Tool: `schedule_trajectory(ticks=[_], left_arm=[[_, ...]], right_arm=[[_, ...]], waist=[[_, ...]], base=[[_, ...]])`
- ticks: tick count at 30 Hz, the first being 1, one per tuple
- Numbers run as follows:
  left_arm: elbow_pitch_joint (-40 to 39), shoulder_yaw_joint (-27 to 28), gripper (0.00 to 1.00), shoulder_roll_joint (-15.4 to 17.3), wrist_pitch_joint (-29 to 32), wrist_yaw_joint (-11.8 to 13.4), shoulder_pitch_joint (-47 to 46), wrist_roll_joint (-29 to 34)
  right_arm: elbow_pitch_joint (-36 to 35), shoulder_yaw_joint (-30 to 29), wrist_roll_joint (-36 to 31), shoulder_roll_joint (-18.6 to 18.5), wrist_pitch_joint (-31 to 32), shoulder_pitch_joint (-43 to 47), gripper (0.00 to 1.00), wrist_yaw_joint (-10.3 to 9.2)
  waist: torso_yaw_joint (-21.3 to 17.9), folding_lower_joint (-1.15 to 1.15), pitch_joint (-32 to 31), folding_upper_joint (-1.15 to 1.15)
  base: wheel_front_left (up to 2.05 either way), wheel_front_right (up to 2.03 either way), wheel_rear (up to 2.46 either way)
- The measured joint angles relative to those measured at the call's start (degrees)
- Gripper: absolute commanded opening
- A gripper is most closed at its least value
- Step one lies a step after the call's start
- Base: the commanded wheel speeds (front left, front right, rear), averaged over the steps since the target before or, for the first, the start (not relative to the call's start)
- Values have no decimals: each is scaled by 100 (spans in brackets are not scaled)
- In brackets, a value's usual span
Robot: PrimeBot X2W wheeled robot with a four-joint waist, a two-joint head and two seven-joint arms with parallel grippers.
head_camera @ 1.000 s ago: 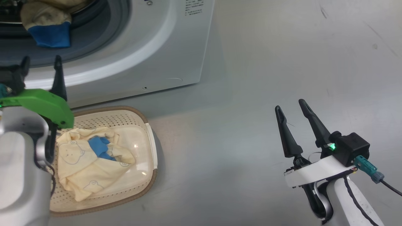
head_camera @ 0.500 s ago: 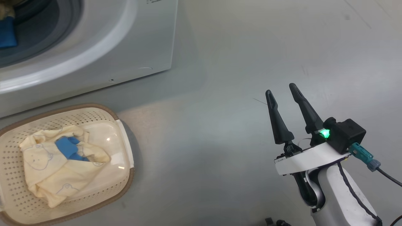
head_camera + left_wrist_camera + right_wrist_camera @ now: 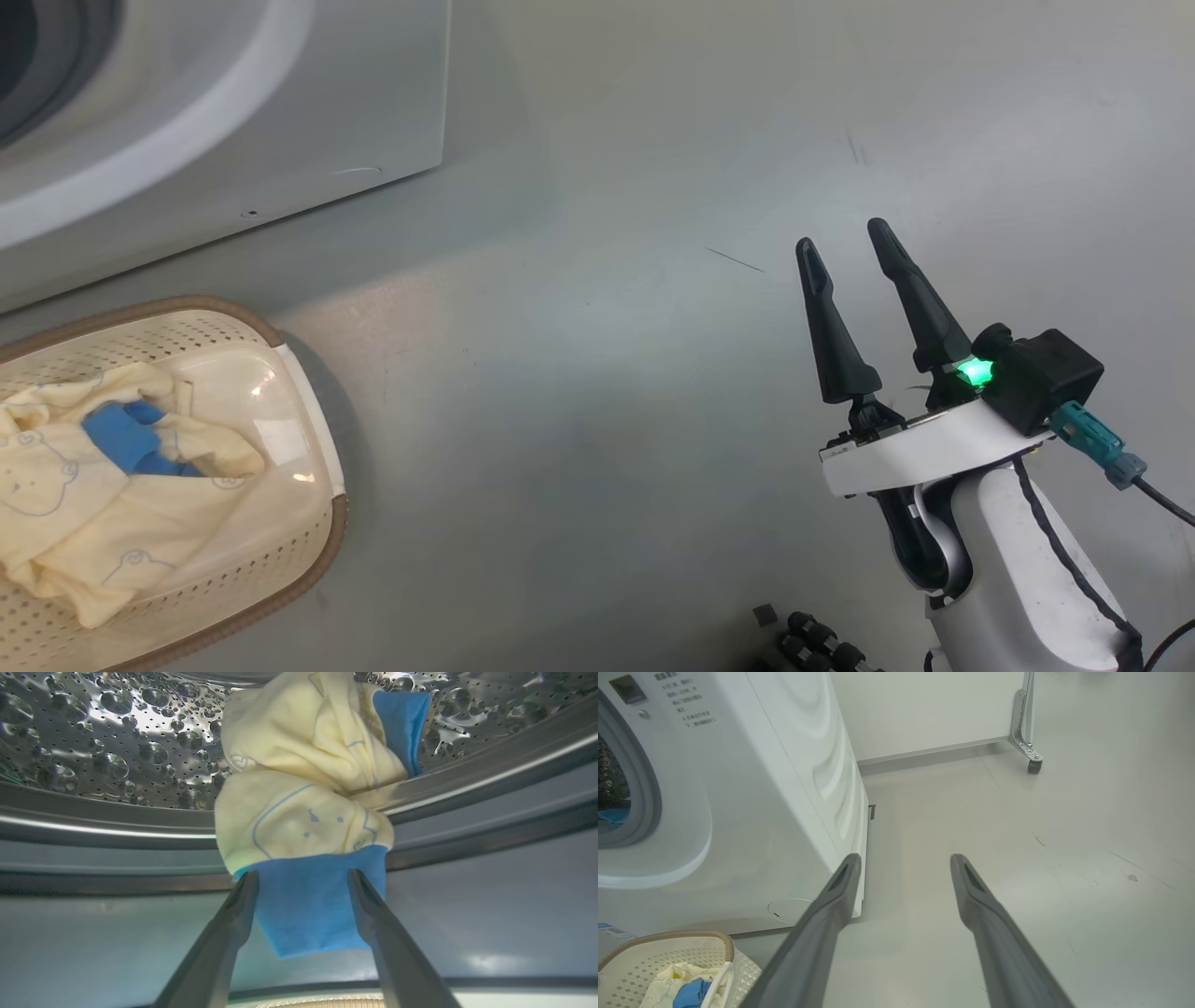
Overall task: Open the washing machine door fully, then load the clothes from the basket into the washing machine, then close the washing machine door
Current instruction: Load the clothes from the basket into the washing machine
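Between the spread, released fingers [image 3: 229, 933] of your left gripper [image 3: 301, 877] hangs the blue cuff [image 3: 308, 910] of a cream garment [image 3: 299, 812]. It drapes over the lip of the steel drum [image 3: 117, 742] onto the grey gasket [image 3: 467, 891]. You cannot tell whether the tips touch it. Your right gripper [image 3: 842, 241] stands open above the floor [image 3: 607, 392]. Another garment [image 3: 112, 504] lies in the basket [image 3: 322, 532], just before the washing machine [image 3: 280, 112].

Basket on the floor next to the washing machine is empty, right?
Not quite. The basket isn't empty: the head view shows a cream garment with a blue patch lying in it. It does sit on the floor next to the washing machine.
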Motion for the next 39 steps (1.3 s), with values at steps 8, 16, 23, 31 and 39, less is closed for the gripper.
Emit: schedule_trajectory(ticks=[8,16,23,31,39], left_arm=[[105,30,100,-27,109,105,-107,1],[213,25,0,2,179,157,-127,87],[203,4,0,2,203,203,-224,120],[-22,-59,0,127,-177,198,-684,258],[-104,83,0,443,-605,154,-1429,394]], right_arm=[[1,-46,21,9,0,-130,100,0],[3,-41,21,15,0,-221,100,0],[3,-41,21,19,0,-224,100,0],[-5,-35,21,22,0,-264,100,0],[-73,82,22,27,-1,-385,100,0]], waist=[[-11,0,133,0],[1,0,189,0],[2,0,241,0],[13,0,333,0],[-30,0,602,0]], base=[[0,0,0],[0,0,0],[0,0,0],[0,0,0],[0,0,0]])
